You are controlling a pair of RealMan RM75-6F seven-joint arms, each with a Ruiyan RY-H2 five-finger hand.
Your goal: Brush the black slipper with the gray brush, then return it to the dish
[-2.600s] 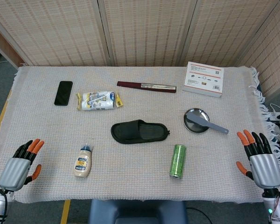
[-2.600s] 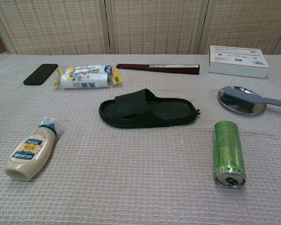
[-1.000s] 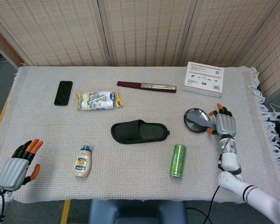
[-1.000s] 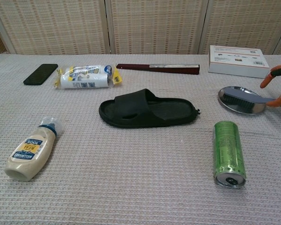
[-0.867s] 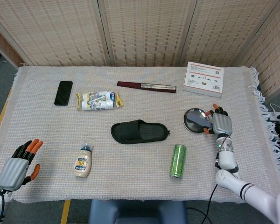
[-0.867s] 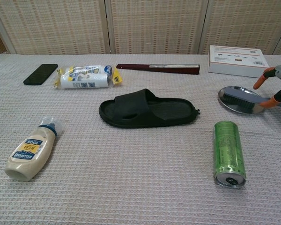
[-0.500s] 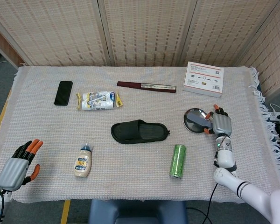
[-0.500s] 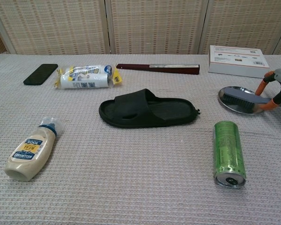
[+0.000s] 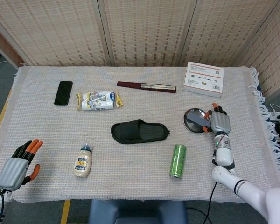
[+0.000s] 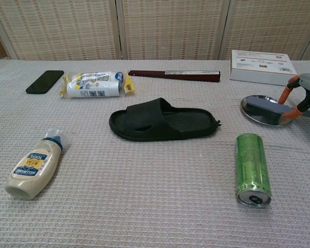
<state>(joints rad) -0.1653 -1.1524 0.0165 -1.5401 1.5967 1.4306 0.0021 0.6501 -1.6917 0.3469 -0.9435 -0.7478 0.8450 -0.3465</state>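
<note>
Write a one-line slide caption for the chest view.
Right hand reaches over the gray brush lying in its dish, with the black slipper waiting at table center.

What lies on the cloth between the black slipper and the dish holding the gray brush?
Nothing: in the head view, the cloth between the black slipper and the dish is bare; the green can lies nearer the robot, off that line.

Woven screen panels (image 9: 144, 28) stand behind a cloth-covered table (image 9: 46, 135)
</note>
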